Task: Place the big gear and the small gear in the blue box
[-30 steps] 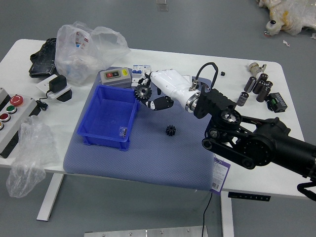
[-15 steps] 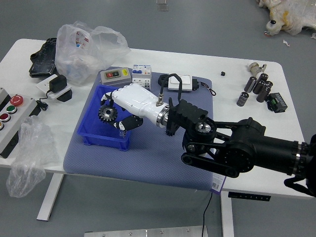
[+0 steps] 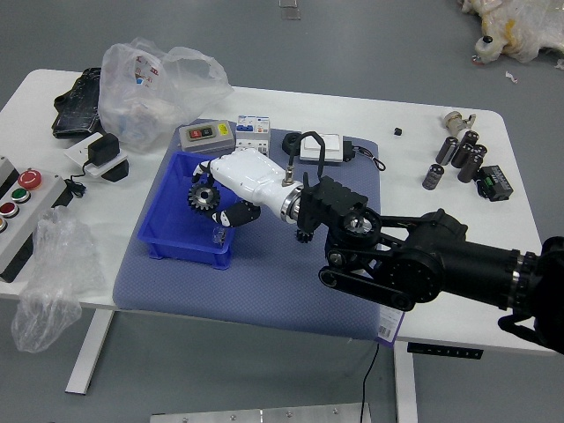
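The box (image 3: 183, 250) is bright blue, the mat (image 3: 238, 295) grey-blue, the big gear (image 3: 204, 197) dark grey.

A translucent plastic bag (image 3: 154, 97) lies beside a black pouch (image 3: 77, 106), well apart from 4 dark cylinders (image 3: 433, 177).

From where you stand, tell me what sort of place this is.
Likely a robotics lab or test bench: a control box with coloured push buttons, a robot's right hand holding a gear over a blue box.
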Available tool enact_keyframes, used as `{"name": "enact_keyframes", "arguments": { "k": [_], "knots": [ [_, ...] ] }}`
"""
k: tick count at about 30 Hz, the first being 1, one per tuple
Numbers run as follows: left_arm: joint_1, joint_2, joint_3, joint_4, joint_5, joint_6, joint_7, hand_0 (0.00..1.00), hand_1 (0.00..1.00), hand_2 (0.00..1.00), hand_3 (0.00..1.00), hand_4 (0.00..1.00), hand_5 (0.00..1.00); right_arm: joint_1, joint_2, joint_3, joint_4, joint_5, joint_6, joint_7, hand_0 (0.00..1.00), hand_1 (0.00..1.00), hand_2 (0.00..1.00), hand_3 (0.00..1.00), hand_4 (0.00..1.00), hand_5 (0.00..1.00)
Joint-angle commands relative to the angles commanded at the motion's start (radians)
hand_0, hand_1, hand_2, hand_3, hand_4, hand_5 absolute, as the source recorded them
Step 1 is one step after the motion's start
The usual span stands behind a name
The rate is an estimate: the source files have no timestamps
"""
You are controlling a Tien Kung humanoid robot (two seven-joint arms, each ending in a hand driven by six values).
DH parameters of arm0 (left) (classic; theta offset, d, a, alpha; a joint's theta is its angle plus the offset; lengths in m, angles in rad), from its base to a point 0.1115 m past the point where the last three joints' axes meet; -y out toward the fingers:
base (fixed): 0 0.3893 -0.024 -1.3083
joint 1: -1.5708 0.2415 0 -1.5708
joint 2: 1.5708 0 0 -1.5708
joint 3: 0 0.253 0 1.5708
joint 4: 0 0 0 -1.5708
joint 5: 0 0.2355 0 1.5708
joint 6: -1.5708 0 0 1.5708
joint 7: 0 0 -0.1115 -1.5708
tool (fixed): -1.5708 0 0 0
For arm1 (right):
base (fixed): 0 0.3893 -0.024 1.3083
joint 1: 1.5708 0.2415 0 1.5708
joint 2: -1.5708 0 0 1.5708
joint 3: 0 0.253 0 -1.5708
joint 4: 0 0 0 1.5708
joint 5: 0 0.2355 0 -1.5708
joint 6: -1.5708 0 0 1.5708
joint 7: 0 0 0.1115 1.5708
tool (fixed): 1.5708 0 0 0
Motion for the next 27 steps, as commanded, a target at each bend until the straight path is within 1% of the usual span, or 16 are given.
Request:
{"name": "enact_keyframes", "arguments": {
  "k": [5,6,11,12,17,18,23,24,27],
  "knots": [
    [-0.001,-0.001,-0.003,0.0,0.005,-0.001,0.002,0.664,0.642,0.639,0.71,0.714,0.437,0.002,0.005,0.006,-0.029,0.042,-0.036,0.021,0.415,0.699,0.776,0.656,0.376,0.168],
    [-0.001,-0.001,-0.003,0.0,0.005,-0.001,0.002,0.664,0.642,0.638,0.709,0.714,0.438,0.002,0.006,0.011,-0.034,0.049,-0.042,0.025,0.432,0.732,0.829,0.803,0.489,0.162],
    [0.0,-0.002,-0.003,0.0,0.006,-0.001,0.002,0.664,0.642,0.638,0.709,0.714,0.438,-0.005,0.0,0.043,-0.041,0.067,-0.052,0.033,0.432,0.732,0.829,0.803,0.489,0.162],
    [0.0,-0.002,-0.003,0.0,0.006,-0.001,0.002,0.665,0.643,0.638,0.71,0.713,0.436,-0.007,-0.002,0.049,-0.038,0.075,-0.053,0.034,0.431,0.738,0.846,0.897,0.58,0.167],
    [0.001,-0.004,0.0,0.0,0.003,-0.001,0.001,0.665,0.643,0.638,0.71,0.713,0.436,-0.03,-0.014,0.088,-0.015,0.107,-0.061,0.04,0.431,0.738,0.846,0.897,0.58,0.167],
    [0.001,-0.004,0.0,0.0,0.002,-0.001,0.0,0.664,0.642,0.638,0.709,0.714,0.436,-0.033,-0.016,0.094,-0.011,0.108,-0.062,0.04,0.431,0.735,0.848,0.917,0.639,0.176],
    [0.0,-0.004,0.005,0.001,-0.002,-0.001,-0.003,0.664,0.642,0.638,0.709,0.714,0.436,-0.049,-0.027,0.125,0.001,0.106,-0.063,0.037,0.431,0.735,0.848,0.917,0.639,0.176],
    [0.0,-0.005,0.007,0.001,-0.004,-0.001,-0.004,0.664,0.642,0.638,0.709,0.714,0.436,-0.055,-0.032,0.135,0.006,0.103,-0.063,0.035,0.42,0.683,0.809,0.886,0.66,0.189],
    [0.0,-0.005,0.014,0.002,-0.012,0.0,-0.009,0.664,0.642,0.638,0.709,0.714,0.436,-0.086,-0.059,0.18,0.033,0.078,-0.06,0.022,0.42,0.683,0.809,0.886,0.66,0.189]
  ]
}}
